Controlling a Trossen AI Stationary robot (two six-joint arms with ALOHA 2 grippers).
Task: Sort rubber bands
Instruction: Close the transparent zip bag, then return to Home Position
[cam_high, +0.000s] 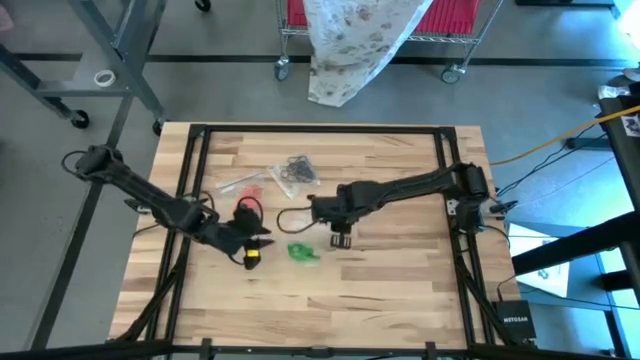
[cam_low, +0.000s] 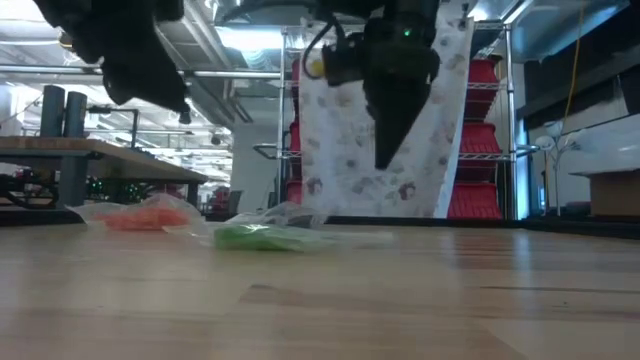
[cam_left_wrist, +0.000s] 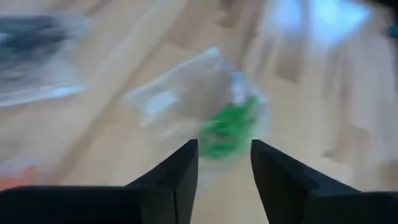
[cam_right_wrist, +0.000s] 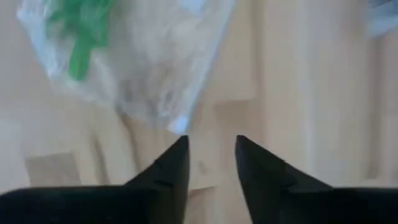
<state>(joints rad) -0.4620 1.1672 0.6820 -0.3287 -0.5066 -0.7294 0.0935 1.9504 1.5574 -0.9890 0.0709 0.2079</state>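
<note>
Green rubber bands (cam_high: 301, 252) sit in a clear bag (cam_right_wrist: 149, 68) mid-worktop (cam_high: 400, 290), orange-red ones (cam_low: 145, 217) lie bagged apart, and a black pile (cam_high: 297, 170) further back is bagged too. The left tool (cam_left_wrist: 224, 168) and right tool (cam_right_wrist: 211, 163) hover beside the green bag, fingers apart, empty.

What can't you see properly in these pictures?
- Left wrist view: motion blur smears the clear bag and the green rubber bands; no counting them.
- High view: the black rubber bands are too small to tell loop from loop.
- Low view: the orange-red rubber bands sit far off, a blurry heap inside plastic.
- Right wrist view: the bag is cut off by the picture's edge.
</note>
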